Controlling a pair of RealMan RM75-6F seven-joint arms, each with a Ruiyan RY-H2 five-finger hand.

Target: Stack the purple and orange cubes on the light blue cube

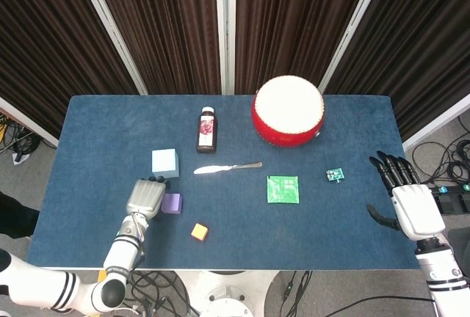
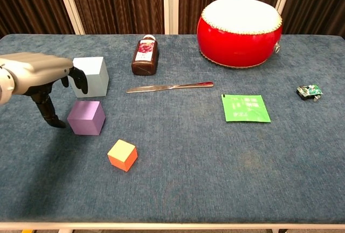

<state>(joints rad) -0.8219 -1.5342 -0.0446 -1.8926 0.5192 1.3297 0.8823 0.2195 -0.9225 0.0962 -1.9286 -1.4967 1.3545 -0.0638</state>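
Dark pleated curtains are hanging behind a blue-covered table (image 1: 95, 133) where the left hand is working low on the left side.

Fingertips (image 2: 82, 83) of the left hand (image 1: 145, 197) are curling downward above the purple cube (image 1: 172, 203), with the thumb reaching down just off the cube's 9 o'clock side; the fingers are spread apart and gripping nothing, and I cannot tell whether any of them is touching the cube. At 12 o'clock from the purple cube, the light blue cube (image 1: 164, 163) is sitting near but apart from it, with nothing on top. At roughly 5 o'clock from the purple cube, the orange cube (image 1: 199, 231) is resting alone on the cloth.

Fingers of the right hand (image 1: 406, 199) are pointing away from the robot, spread and holding nothing, hovering past the table's right edge.

Further out, a butter knife (image 1: 228, 166) is lying at 3 o'clock from the light blue cube. A small dark bottle (image 1: 207, 130) is lying at 12 o'clock from the knife's blade end. A red drum (image 1: 288, 110) is standing at 3 o'clock from the bottle. A green packet (image 1: 283, 188) is lying flat at 6 o'clock from the drum, and a small circuit board (image 1: 335, 175) is sitting at 3 o'clock from the packet.
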